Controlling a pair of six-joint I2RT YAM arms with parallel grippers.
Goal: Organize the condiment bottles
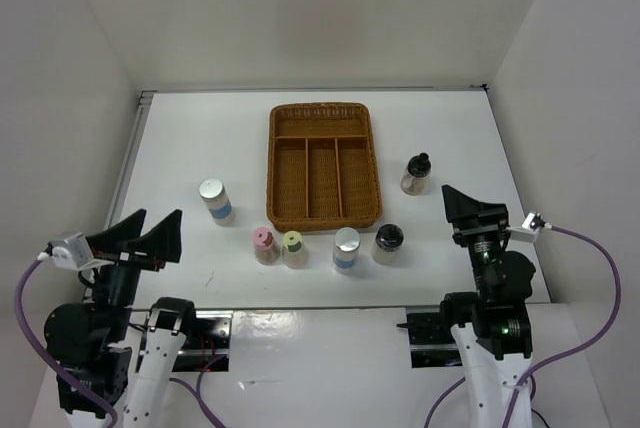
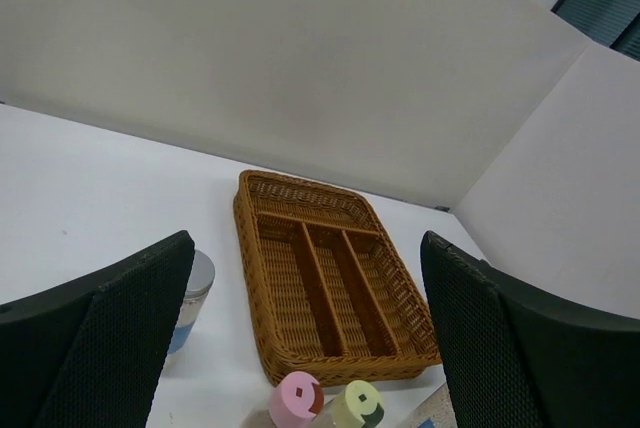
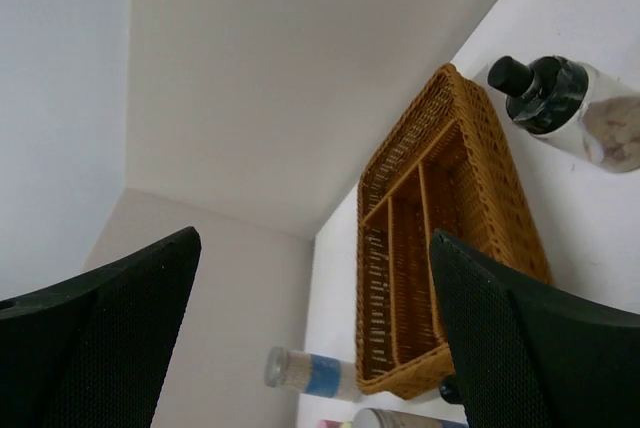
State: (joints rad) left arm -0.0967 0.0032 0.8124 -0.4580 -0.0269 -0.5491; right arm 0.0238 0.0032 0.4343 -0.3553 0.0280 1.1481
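Six condiment bottles stand on the white table around a brown wicker tray [image 1: 272, 168]. A white silver-capped bottle [image 1: 215, 200] stands left of the tray. In a row in front of it are a pink-capped bottle [image 1: 265, 245], a yellow-green-capped one [image 1: 294, 248], a second white blue-banded one [image 1: 346, 249] and a clear black-topped one [image 1: 388, 243]. Another black-topped bottle [image 1: 415, 174] stands right of the tray. My left gripper [image 1: 150, 231] is open and empty, near left of the row. My right gripper [image 1: 470, 210] is open and empty, right of the row.
The tray has one cross compartment at the back and three long ones, all empty; it also shows in the left wrist view [image 2: 255, 278] and the right wrist view [image 3: 500, 218]. White walls enclose the table on the left, back and right.
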